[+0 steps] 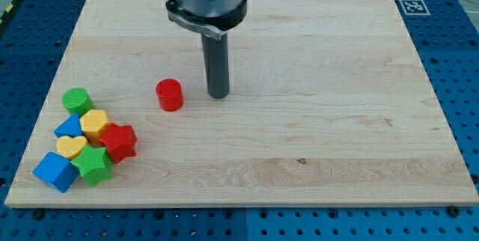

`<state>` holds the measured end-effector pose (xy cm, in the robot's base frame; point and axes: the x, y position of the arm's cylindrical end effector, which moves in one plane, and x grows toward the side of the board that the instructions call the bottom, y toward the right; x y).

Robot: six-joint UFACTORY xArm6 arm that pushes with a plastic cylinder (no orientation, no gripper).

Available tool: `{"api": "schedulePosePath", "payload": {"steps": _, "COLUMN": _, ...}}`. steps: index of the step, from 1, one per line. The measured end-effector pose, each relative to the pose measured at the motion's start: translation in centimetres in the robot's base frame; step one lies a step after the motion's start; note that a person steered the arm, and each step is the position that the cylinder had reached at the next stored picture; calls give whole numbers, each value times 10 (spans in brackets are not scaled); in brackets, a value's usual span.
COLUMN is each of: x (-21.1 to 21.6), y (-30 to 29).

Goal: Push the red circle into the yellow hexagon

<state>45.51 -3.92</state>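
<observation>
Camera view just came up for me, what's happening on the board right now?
A single arm with a dark rod is working a wooden board. My tip sits just to the view's right of the small red circle block, apart from it. The yellow hexagon block lies in a cluster at the view's lower left, with a green circle, red star, yellow heart, green star and two blue blocks. The red circle has not yet reached it.

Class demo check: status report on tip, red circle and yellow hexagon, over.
My tip right of red circle, not touching. Yellow hexagon lower left in cluster. Path clear.
</observation>
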Motion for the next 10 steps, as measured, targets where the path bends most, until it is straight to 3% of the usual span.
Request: {"api": "schedulePosePath", "payload": {"steps": 10, "x": 3, "y": -123}}
